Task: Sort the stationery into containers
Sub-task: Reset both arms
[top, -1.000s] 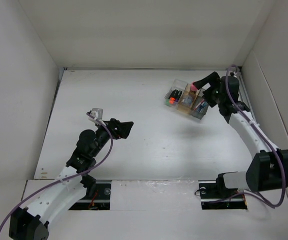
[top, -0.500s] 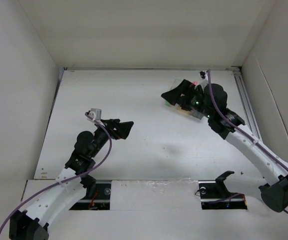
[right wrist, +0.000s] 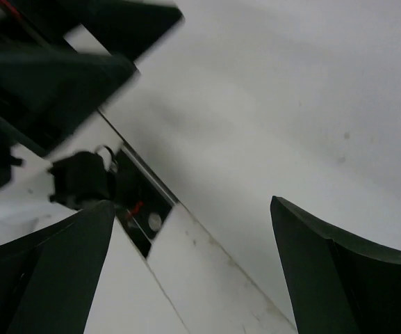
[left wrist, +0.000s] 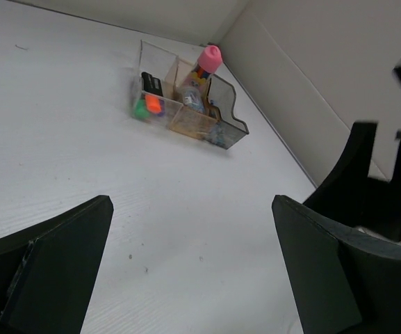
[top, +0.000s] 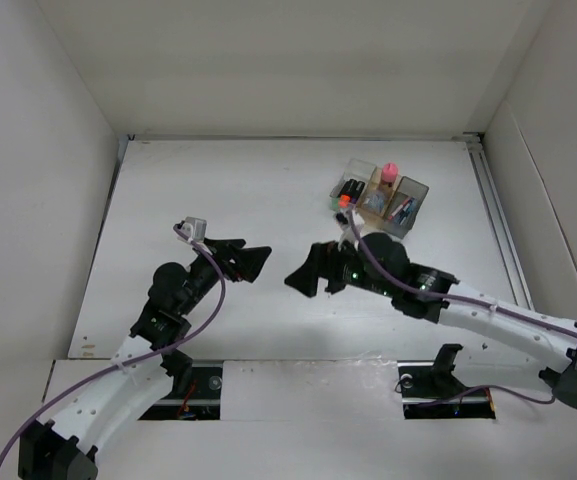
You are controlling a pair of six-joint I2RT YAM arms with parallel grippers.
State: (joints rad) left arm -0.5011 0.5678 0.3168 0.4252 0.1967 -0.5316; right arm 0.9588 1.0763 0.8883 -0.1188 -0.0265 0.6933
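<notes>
While the row of three joined boxes (top: pixel 378 196) is sitting at the far right of the desk (top: pixel 228 190), near its right wall, the stationery is lying inside it. Stubby black markers (top: pixel 346 192) with orange and green ends are filling the clear box at the left end of the row. A pink-capped bottle (top: pixel 390 172) is standing upright at the far side of the tan middle box, its cap rising above the rim. Low in that same box a small grey jar (left wrist: pixel 192 99) is resting. Thin pens (top: pixel 403 210) are leaning in the dark grey box at the right end; their colours are too small to tell apart surely.

Nearer than the boxes, and well apart from them, the right hand (top: pixel 306 275) is hanging over the bare middle of the desk, pointing left, with its fingers (right wrist: pixel 353 271) spread wide and nothing between them. Its wrist camera is looking down at the white near edge of the desk and a blurred dark arm.

Left of it, the left hand (top: pixel 249 259) is hovering over the desk, facing right toward the other hand. Its fingers (left wrist: pixel 54 264) are standing wide apart and holding nothing, and its wrist camera is looking across the desk at the boxes.
</notes>
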